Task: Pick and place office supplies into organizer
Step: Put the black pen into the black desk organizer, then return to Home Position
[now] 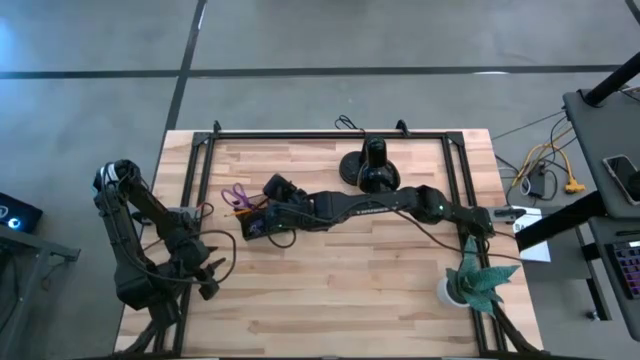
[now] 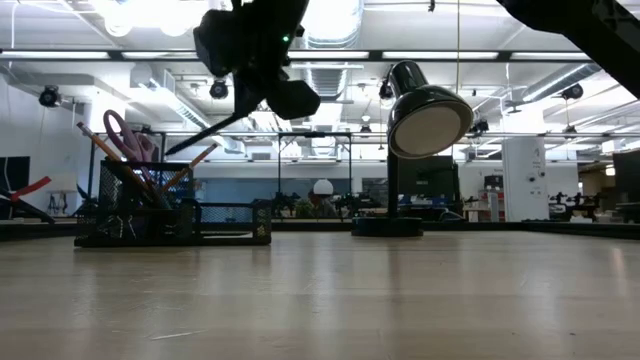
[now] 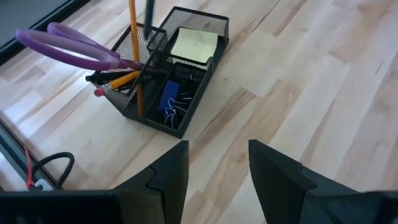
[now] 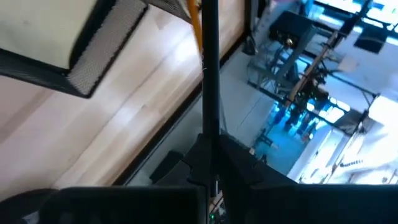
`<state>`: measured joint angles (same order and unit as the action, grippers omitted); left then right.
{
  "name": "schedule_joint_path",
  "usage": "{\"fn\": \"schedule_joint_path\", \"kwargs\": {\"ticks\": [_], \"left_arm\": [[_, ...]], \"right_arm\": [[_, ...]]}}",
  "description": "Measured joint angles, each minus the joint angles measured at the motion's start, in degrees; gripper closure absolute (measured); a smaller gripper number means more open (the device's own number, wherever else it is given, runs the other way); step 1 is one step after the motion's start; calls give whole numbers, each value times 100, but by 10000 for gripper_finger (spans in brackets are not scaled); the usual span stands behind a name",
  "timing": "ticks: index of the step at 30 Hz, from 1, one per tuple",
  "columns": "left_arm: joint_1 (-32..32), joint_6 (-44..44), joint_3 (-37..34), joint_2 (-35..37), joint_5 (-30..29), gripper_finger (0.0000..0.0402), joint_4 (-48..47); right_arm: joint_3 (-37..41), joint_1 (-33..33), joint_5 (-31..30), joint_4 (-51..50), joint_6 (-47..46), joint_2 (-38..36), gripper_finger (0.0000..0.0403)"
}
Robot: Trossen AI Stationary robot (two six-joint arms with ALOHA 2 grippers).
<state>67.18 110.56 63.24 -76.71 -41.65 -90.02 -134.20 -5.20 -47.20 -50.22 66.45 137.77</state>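
gripping black pen (image 4: 210, 81) above organizer (image 3: 180, 115) rim

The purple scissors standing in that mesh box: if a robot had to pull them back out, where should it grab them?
Probably by the purple handle loops. The scissors stand blades-down in the organizer, so only the loops stick out, leaning beyond its rim. A gripper coming from above on that outer side, away from the pencil, could likely pinch one loop and lift along the lean.

A robotics lab: beyond the pale wood-plank counter (image 2: 400, 300) stretch exposed ceiling ducts (image 2: 335, 75), strip lights, and further framed workstations (image 2: 300, 170).
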Motion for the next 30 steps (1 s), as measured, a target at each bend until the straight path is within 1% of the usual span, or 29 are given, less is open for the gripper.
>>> {"fn": "schedule_joint_path", "kwargs": {"ticks": [3,8,14,18,23,28,30], "left_arm": [[-1,-41,0,0,-2,253,1],[-2,-34,-2,4,16,253,-2],[-2,-34,52,4,242,253,6],[-2,-34,48,4,281,253,0],[-3,-39,47,4,295,253,0],[-4,-39,35,4,295,253,0],[-4,-40,31,4,295,253,0]], "right_arm": [[79,4,200,155,246,58,394],[93,46,146,552,667,351,394],[91,86,82,1189,1110,458,394],[86,77,363,1373,1200,459,392],[167,79,875,1308,982,459,364],[258,56,931,1438,941,461,328],[259,30,932,1705,915,461,317]]}}
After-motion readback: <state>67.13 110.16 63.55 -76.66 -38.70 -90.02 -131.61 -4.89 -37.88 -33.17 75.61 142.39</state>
